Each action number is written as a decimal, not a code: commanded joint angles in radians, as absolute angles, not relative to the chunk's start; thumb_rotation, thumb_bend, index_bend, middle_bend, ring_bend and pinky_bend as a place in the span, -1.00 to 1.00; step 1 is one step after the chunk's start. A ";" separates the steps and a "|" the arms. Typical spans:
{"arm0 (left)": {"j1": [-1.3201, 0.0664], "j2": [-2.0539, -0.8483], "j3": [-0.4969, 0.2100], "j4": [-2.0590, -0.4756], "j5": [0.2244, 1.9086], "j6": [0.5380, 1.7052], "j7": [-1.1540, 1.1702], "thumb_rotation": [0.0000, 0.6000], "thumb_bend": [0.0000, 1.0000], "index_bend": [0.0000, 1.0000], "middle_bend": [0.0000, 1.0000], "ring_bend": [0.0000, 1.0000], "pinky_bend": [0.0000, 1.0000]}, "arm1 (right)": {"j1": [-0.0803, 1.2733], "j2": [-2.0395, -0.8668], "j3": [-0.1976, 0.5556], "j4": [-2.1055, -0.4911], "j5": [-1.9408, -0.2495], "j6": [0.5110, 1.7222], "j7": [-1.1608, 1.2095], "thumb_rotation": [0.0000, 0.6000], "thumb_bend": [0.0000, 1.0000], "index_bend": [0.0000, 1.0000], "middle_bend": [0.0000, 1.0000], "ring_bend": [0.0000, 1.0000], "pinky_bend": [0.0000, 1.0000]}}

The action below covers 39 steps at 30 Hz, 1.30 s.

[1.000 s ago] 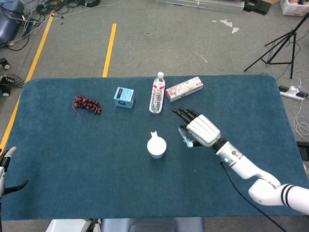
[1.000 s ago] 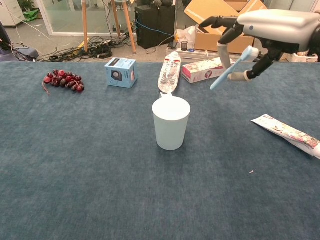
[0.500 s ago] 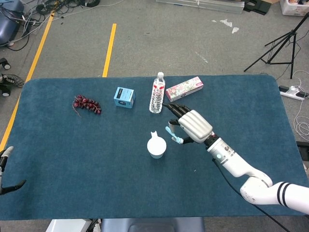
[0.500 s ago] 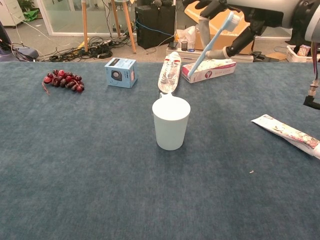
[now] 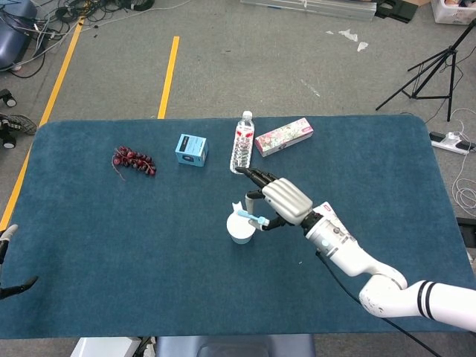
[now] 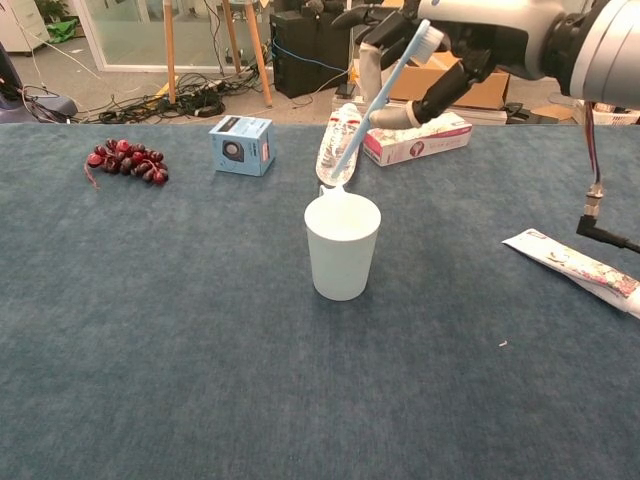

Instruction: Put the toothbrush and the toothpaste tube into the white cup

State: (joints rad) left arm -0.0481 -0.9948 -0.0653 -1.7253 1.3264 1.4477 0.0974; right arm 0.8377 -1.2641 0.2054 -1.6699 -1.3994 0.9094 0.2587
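The table (image 5: 89,245) carries all items but the toothbrush. Taking the white cup (image 6: 342,248) as the centre of the clock face in the head view, the water bottle (image 5: 241,145) lies at 12 o'clock, the patterned carton (image 5: 283,137) at 1 o'clock, the blue box (image 5: 191,149) at 11 o'clock and the grapes (image 5: 134,161) at 10 o'clock, well apart.

The right hand (image 5: 279,202) hangs just beside the cup at 2 o'clock, above rim height. Its thumb and fingers are closed on the toothbrush (image 6: 380,92), gripping the shaft below the bristle head; the remaining fingers extend forward. The brush is tilted, bristle head up and toward the hand, handle tip down. In the chest view the tip sits just above the far rim of the cup; whether it touches the rim cannot be told.

The left hand (image 5: 9,256) shows only at the table's left edge, at 9 o'clock from the cup, too little visible to tell its state.

The toothpaste tube (image 6: 580,269) lies flat on the table at 3 o'clock in the chest view, well apart from the cup.

Step in hand: inserting the toothbrush. Procedure, as judged:
1. Bring the handle tip over the centre of the opening, not the rim.
2. Reduce the tilt before lowering.
3. Lower until the tip is well inside, then release.
4. Avoid side pressure; the cup looks light and may tip.
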 commanded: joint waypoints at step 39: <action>-0.044 -0.982 -0.062 -1.731 1.338 1.449 0.072 1.00 -1.00 -0.82 -0.67 -0.87 -0.63 | 0.910 -1.467 0.225 -1.439 -1.232 0.662 0.430 1.00 -0.60 0.09 -0.95 -1.00 -0.70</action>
